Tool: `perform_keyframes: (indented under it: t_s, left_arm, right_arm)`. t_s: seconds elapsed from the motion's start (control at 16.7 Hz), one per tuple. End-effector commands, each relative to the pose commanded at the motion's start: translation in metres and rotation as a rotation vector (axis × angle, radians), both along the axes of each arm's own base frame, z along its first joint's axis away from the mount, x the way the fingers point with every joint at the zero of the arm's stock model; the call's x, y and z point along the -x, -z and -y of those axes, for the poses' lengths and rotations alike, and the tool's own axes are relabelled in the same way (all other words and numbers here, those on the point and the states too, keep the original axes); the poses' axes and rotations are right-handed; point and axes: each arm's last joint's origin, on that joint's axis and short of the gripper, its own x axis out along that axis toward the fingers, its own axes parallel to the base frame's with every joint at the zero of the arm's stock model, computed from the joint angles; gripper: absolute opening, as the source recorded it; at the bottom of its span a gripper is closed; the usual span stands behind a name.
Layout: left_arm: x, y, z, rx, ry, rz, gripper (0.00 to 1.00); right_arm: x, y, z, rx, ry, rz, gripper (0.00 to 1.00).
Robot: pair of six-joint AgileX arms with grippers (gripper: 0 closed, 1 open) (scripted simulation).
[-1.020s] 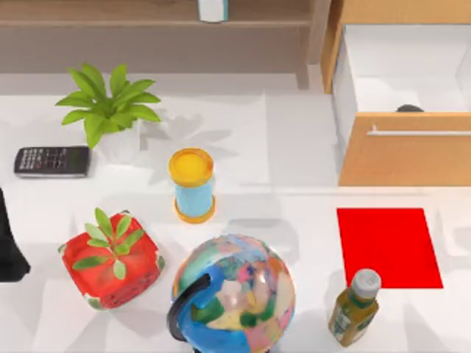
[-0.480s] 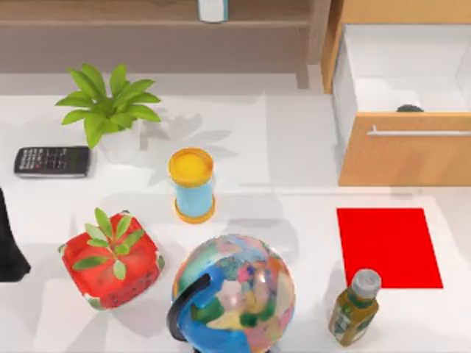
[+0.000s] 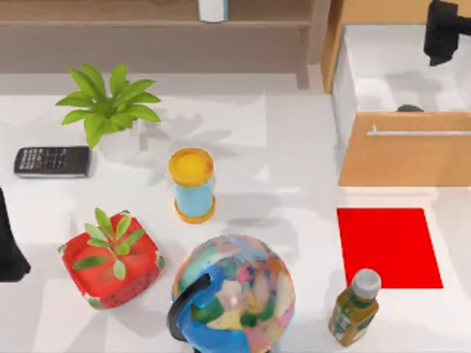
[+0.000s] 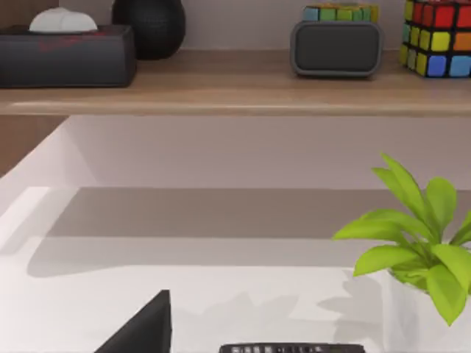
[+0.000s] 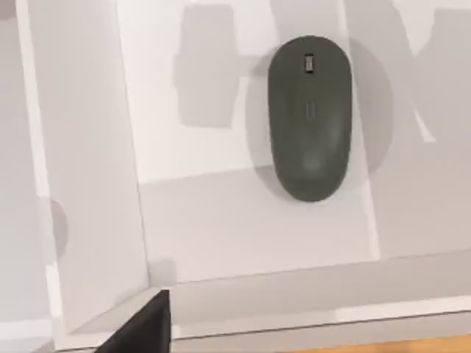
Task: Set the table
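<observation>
The table [image 3: 294, 140] is a broad white top that carries several objects. My right gripper [image 3: 444, 33] hangs over the open white-lined drawer [image 3: 383, 70] of the light-wood cabinet [image 3: 412, 158] at the back right. A dark grey computer mouse [image 5: 310, 118] lies flat on the drawer floor below that gripper, apart from it. From above, the mouse [image 3: 410, 108] peeks out just behind the drawer front. A red mat [image 3: 388, 245] lies flat on the table in front of the cabinet. My left gripper [image 3: 9, 254] is parked at the table's left edge.
On the table stand a colourful globe [image 3: 234, 294], a green bottle [image 3: 353, 309], a yellow-capped blue cylinder [image 3: 192, 184], a red pot with a plant [image 3: 110, 268], a white-potted plant [image 3: 110, 110] and a remote control. A shelf [image 4: 235, 88] runs along the back.
My right arm has come into the top view at the back right, over the open drawer. The left arm and the objects on the table have not moved.
</observation>
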Motion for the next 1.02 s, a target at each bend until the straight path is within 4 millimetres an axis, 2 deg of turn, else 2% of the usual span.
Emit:
perform_keyframes:
  t_s: [0.24, 0.42, 0.54, 0.66, 1.02]
  left_arm:
    - [0.0, 0.0, 0.0, 0.0, 0.0, 0.0, 1.0]
    - [0.0, 0.0, 0.0, 0.0, 0.0, 0.0, 1.0]
    - [0.0, 0.0, 0.0, 0.0, 0.0, 0.0, 1.0]
    - [0.0, 0.0, 0.0, 0.0, 0.0, 0.0, 1.0]
    - [0.0, 0.0, 0.0, 0.0, 0.0, 0.0, 1.0]
  right_arm:
    - [-0.067, 0.055, -0.012, 0.049, -0.01, -0.195, 1.0]
    - [-0.096, 0.099, -0.017, 0.077, -0.021, -0.299, 1.0]
    - [-0.107, 0.119, -0.018, 0.087, -0.027, -0.335, 1.0]
    - [-0.113, 0.126, -0.019, 0.09, -0.03, -0.341, 1.0]
    - [-0.113, 0.127, -0.017, 0.089, -0.027, -0.343, 1.0]
